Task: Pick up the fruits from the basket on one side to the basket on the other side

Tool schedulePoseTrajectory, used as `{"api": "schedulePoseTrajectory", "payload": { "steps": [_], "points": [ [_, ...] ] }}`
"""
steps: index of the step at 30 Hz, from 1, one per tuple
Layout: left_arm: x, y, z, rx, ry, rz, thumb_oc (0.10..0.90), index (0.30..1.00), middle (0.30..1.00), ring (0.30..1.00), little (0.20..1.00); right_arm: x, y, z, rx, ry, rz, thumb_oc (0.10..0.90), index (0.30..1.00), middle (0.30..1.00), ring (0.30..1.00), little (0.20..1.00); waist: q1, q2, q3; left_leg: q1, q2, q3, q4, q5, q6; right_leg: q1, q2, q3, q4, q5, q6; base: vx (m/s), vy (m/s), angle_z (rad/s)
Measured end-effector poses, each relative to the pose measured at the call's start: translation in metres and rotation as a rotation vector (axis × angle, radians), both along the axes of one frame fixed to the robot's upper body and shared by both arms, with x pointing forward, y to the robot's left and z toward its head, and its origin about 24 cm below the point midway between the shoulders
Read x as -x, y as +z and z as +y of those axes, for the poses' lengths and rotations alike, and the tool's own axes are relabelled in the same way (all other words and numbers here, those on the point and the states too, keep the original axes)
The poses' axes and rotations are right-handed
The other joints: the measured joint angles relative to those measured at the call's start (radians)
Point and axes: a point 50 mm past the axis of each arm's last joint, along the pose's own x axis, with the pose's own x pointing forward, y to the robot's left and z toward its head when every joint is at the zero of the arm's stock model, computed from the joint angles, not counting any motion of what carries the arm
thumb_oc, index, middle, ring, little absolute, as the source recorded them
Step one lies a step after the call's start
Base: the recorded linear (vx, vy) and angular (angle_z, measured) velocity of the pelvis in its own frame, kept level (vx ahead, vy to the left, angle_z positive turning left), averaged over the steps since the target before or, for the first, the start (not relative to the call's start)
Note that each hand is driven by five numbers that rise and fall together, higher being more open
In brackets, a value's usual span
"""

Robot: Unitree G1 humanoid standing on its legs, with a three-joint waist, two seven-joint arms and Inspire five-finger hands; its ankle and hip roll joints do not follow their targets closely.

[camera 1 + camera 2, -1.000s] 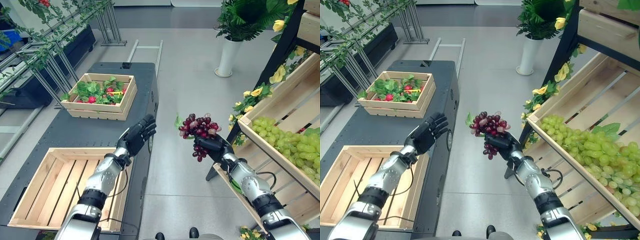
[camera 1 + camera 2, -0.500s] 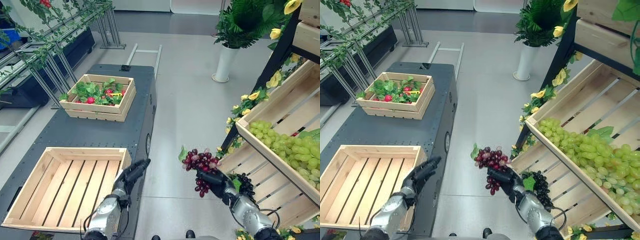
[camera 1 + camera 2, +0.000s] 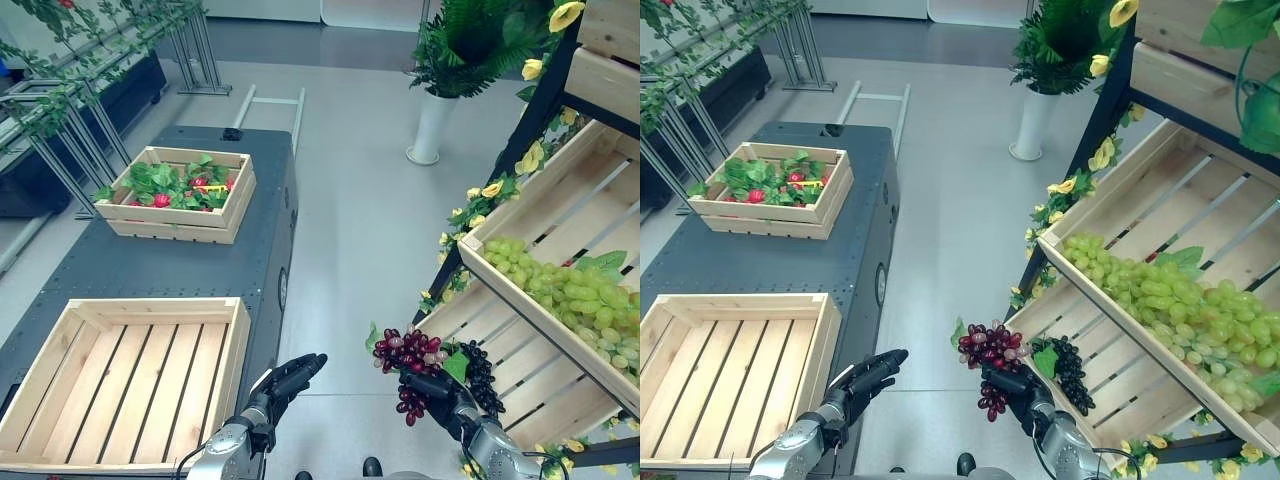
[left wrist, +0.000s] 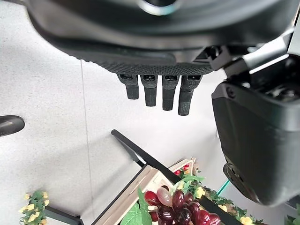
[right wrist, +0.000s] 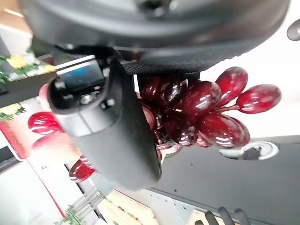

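Note:
My right hand [image 3: 443, 394] is shut on a bunch of red grapes [image 3: 407, 357], held in the air over the floor just in front of the shelf's low wooden tray [image 3: 520, 375]. The right wrist view shows the thumb [image 5: 112, 136] curled across the red grapes [image 5: 201, 112]. A bunch of black grapes [image 3: 479, 368] lies in that low tray. Green grapes [image 3: 570, 290] fill the tray above. The empty wooden crate [image 3: 160, 305] sits on the dark table [image 3: 190, 262] at the near left. My left hand [image 3: 287, 379] hangs open beside the crate's right wall, fingers [image 4: 159, 91] straight.
A second crate [image 3: 175, 190] with red fruit and green leaves stands further back on the table. A white-potted plant [image 3: 432, 125] stands on the floor behind. Metal trellises with vines [image 3: 90, 110] line the left. Bare grey floor lies between table and shelf.
Both arms have dropped low toward the near edge of the view. The right hand carried the red grapes down with it, close to the low tray. The camera has shifted as well.

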Motion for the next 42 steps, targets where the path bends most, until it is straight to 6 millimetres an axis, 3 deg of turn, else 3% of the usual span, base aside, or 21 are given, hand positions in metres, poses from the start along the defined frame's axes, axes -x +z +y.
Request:
{"api": "schedulePoseTrajectory", "payload": {
  "steps": [6,11,14,18,22,25,28,36,42],
  "points": [
    [-0.006,0.005,0.011,-0.042,0.013,-0.017,0.800,0.900,0.900,0.900,0.900,0.004,0.001,-0.008,0.023,-0.101,-0.027,0.400,0.300,0.300,0.300,0.300,-0.016,-0.018,0.015,-0.008,0.003,0.005,0.000,0.000,0.000,-0.014,0.002,0.001,0.008,0.000,0.000,-0.02,-0.050,-0.03],
    [-0.023,0.015,0.015,-0.069,0.008,-0.054,0.800,0.900,0.900,0.900,0.900,-0.005,0.009,-0.021,0.058,-0.189,-0.090,0.400,0.300,0.300,0.300,0.300,-0.013,-0.047,0.086,-0.061,0.003,0.009,0.034,0.004,-0.002,-0.079,0.004,0.000,0.060,-0.003,-0.002,-0.05,-0.082,-0.04],
    [-0.041,0.028,0.020,-0.101,-0.013,-0.107,0.800,0.900,0.900,0.900,0.900,-0.020,0.021,-0.026,0.080,-0.225,-0.151,0.400,0.300,0.300,0.300,0.300,-0.012,-0.072,0.165,-0.150,0.000,0.010,0.131,-0.022,0.000,-0.146,0.002,0.000,0.111,-0.002,-0.003,-0.16,-0.074,-0.01],
    [-0.069,0.047,0.019,-0.113,-0.029,-0.190,0.800,0.900,0.900,0.900,0.900,-0.042,0.041,-0.041,0.097,-0.290,-0.243,0.400,0.300,0.300,0.300,0.300,-0.014,-0.073,0.268,-0.274,0.007,0.008,0.278,-0.072,0.000,-0.231,0.003,-0.001,0.174,-0.004,-0.002,-0.13,-0.042,0.00],
    [-0.086,0.063,0.019,-0.117,-0.038,-0.250,0.800,0.900,0.900,0.900,0.900,-0.060,0.060,-0.057,0.076,-0.366,-0.315,0.400,0.300,0.300,0.300,0.300,-0.017,-0.082,0.328,-0.373,0.016,0.005,0.382,-0.105,0.009,-0.308,0.009,0.000,0.229,-0.008,0.001,-0.07,-0.052,-0.05],
    [-0.091,0.068,0.018,-0.121,-0.044,-0.269,0.800,0.900,0.900,0.900,0.900,-0.064,0.068,-0.066,0.088,-0.391,-0.343,0.400,0.300,0.300,0.300,0.300,-0.018,-0.087,0.337,-0.424,0.019,0.001,0.426,-0.117,0.012,-0.350,0.012,0.000,0.254,-0.010,0.000,-0.08,-0.052,0.00],
    [-0.106,0.084,0.013,-0.138,-0.084,-0.325,0.800,0.900,0.900,0.900,0.900,-0.078,0.094,-0.091,0.132,-0.435,-0.418,0.400,0.300,0.300,0.300,0.300,-0.016,-0.094,0.361,-0.547,0.031,-0.018,0.566,-0.158,0.013,-0.465,0.019,-0.010,0.392,-0.052,-0.004,-0.11,-0.071,0.08],
    [-0.120,0.102,0.013,-0.184,-0.130,-0.366,0.800,0.900,0.900,0.900,0.900,-0.115,0.153,-0.112,0.171,-0.511,-0.596,0.400,0.300,0.300,0.300,0.300,0.001,-0.101,0.374,-0.718,0.034,-0.056,0.821,-0.245,0.017,-0.651,0.010,-0.048,0.688,-0.179,-0.014,-0.09,-0.041,0.11],
    [-0.119,0.101,0.017,-0.208,-0.147,-0.347,0.800,0.900,0.900,0.900,0.900,-0.132,0.190,-0.123,0.215,-0.525,-0.680,0.400,0.300,0.300,0.300,0.300,0.021,-0.090,0.380,-0.797,0.033,-0.062,0.925,-0.275,0.017,-0.742,-0.007,-0.061,0.819,-0.223,-0.020,0.00,-0.002,0.01]
  ]
}}
